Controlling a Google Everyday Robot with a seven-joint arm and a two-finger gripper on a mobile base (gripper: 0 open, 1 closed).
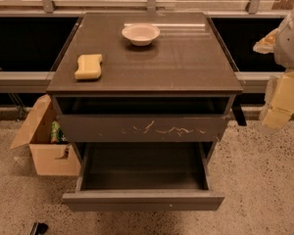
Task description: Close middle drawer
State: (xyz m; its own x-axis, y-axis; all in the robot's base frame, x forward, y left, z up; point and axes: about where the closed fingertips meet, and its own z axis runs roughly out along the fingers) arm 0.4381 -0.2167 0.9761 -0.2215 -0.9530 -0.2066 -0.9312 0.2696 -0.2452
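The middle drawer [143,199] is the wide, shallow dark grey-brown one with a plain front. It is pulled far out of the cabinet [147,58] and its inside looks empty. Above it, the drawer with white scratch marks on its front [142,128] stands out a short way. My gripper [283,102] is at the far right edge of the view, higher than the scratched drawer. It is off to the right of the cabinet and touches nothing.
A white bowl [140,34] and a yellow sponge [88,66] sit on the cabinet top. An open cardboard box [44,146] stands on the floor against the cabinet's left side. A small dark object [37,227] lies on the floor at the lower left. Window ledges run behind.
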